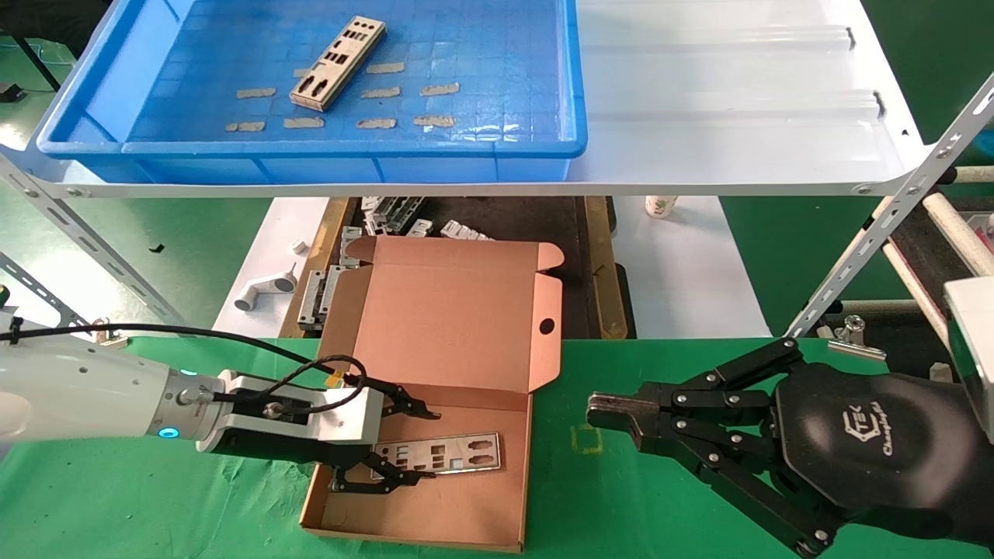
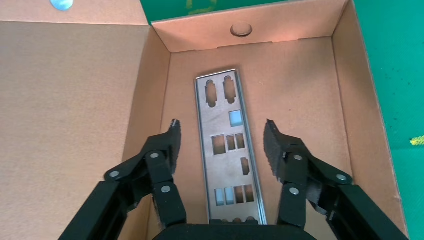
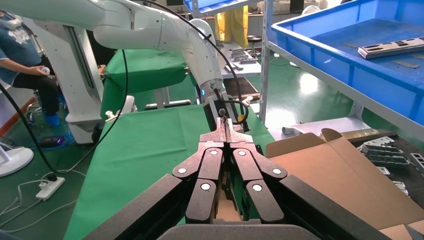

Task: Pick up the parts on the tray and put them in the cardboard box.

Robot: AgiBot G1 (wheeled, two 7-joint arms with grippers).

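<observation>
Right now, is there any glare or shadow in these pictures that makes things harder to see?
Head view: the white shelf reflects bright light, and the tray floor shows pale glints. Left wrist view: the part in the cardboard box looks dull, with soft shadow beside the open left gripper. Right wrist view: a bright patch glares on the green floor beyond the shut right gripper.

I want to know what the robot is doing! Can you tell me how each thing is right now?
Cardboard box: lid open.
Part in the box: lying flat, let go.
Part on the tray: lying flat, waiting.
Tray: up on the white shelf.
Left gripper: open, over the box part.
Right gripper: shut, holding nothing.
</observation>
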